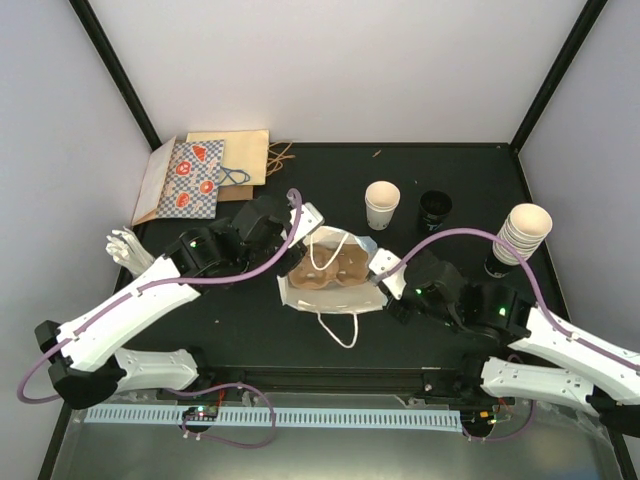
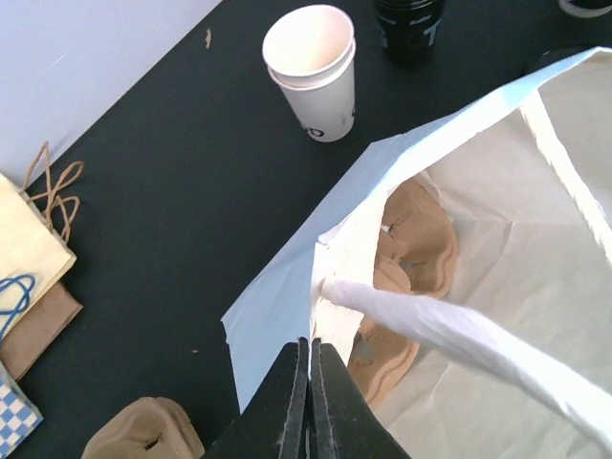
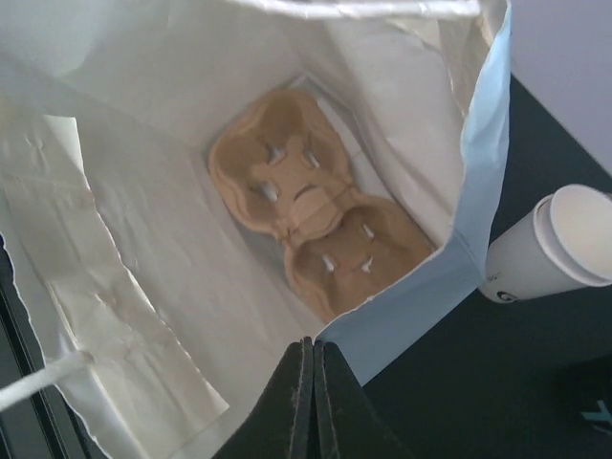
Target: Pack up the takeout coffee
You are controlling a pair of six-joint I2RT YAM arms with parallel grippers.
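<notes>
A light blue paper bag (image 1: 300, 295) stands open mid-table, with a brown cardboard cup carrier (image 1: 330, 268) lying at its bottom. My left gripper (image 1: 314, 233) is shut on the bag's far-left rim (image 2: 277, 306), its tips (image 2: 310, 349) pinching the paper beside the white handle (image 2: 459, 330). My right gripper (image 1: 377, 279) is shut on the right rim (image 3: 411, 316), as its tips (image 3: 312, 344) show. A cream-white takeout coffee cup (image 1: 382, 205) stands open-topped behind the bag, apart from both grippers; it also shows in the left wrist view (image 2: 311, 72) and the right wrist view (image 3: 550, 247).
A black cup (image 1: 435, 208) stands right of the cup. A tall stack of cups (image 1: 527, 228) is at the far right. Flat paper bags (image 1: 228, 155) and a checkered one (image 1: 195, 180) lie back left. Another brown carrier (image 2: 143, 430) sits by the left gripper.
</notes>
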